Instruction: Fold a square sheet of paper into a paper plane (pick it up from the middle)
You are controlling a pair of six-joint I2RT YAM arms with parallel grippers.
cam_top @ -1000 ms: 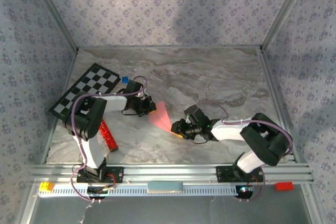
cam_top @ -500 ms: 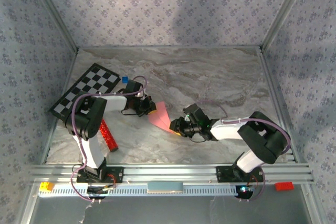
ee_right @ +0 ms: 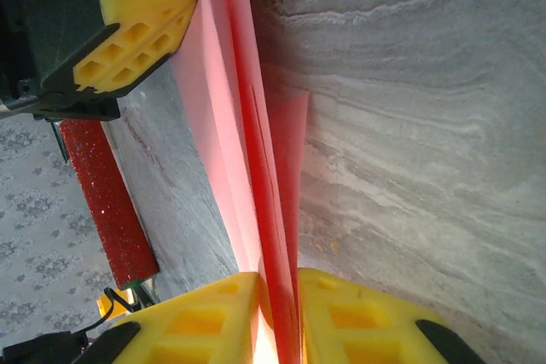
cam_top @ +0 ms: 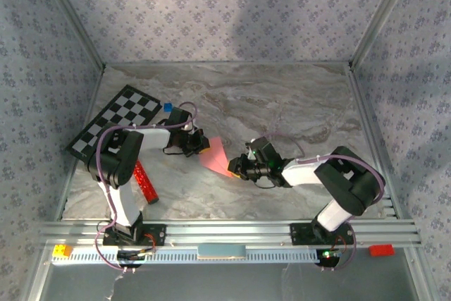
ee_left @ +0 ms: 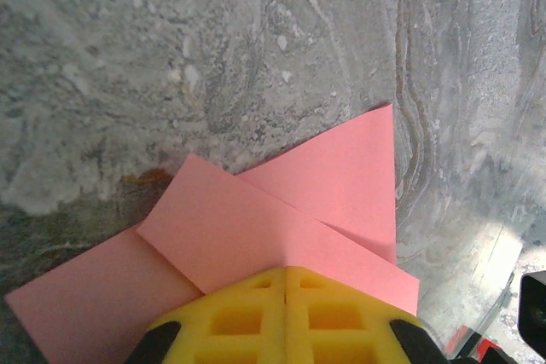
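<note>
table (cam_top: pixel 296 103): marble; the work lies left of centre, between my two arms
folded pink sheet (cam_top: pixel 215 156): flaps already creased; its long axis runs diagonally from my left gripper (cam_top: pixel 200 144) at the far end to my right gripper (cam_top: pixel 236 168) at the near end
left gripper: pads clamped flat on the sheet's far-left end
right gripper: pads pinching the near-right end edge-on; the next crease, I judge, turns on this shared axis
</note>
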